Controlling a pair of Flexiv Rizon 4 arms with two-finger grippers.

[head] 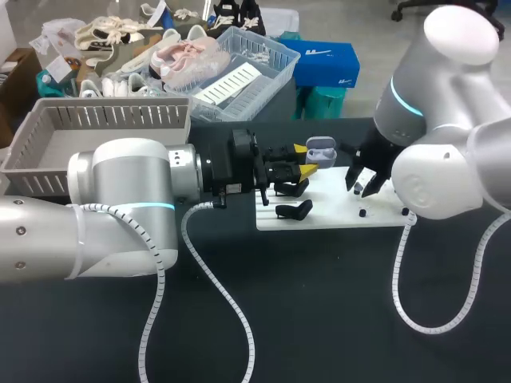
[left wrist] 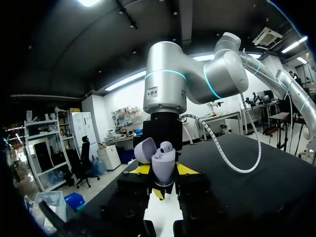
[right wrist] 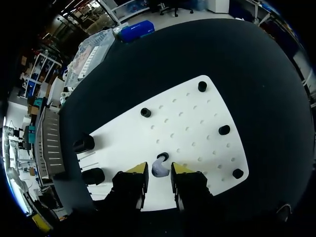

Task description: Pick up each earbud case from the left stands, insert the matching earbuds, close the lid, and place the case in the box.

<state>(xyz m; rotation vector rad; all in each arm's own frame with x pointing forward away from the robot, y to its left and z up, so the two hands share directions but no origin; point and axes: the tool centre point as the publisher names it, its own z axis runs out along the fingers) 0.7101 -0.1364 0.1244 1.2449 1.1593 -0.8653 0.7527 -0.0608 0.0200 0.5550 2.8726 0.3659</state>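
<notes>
My left gripper (head: 302,162) is shut on a lavender earbud case (head: 321,148) and holds it above the left end of the white board (head: 335,211). In the left wrist view the case (left wrist: 163,165) stands between the yellow fingertips with its lid (left wrist: 144,149) open and an earbud (left wrist: 167,145) showing inside. My right gripper (head: 363,182) hangs low over the board. Its wrist view shows a lavender earbud (right wrist: 160,169) lying on the board (right wrist: 197,133) between the fingers of the right gripper (right wrist: 159,171), beside a black peg (right wrist: 162,156). A narrow gap remains on one side.
Two black stands (head: 294,209) sit on the board's left end, under my left gripper. Several black pegs (right wrist: 224,130) dot the board. A grey slatted box (head: 48,155) stands at the table's back left. A white basket (head: 239,76) sits behind it.
</notes>
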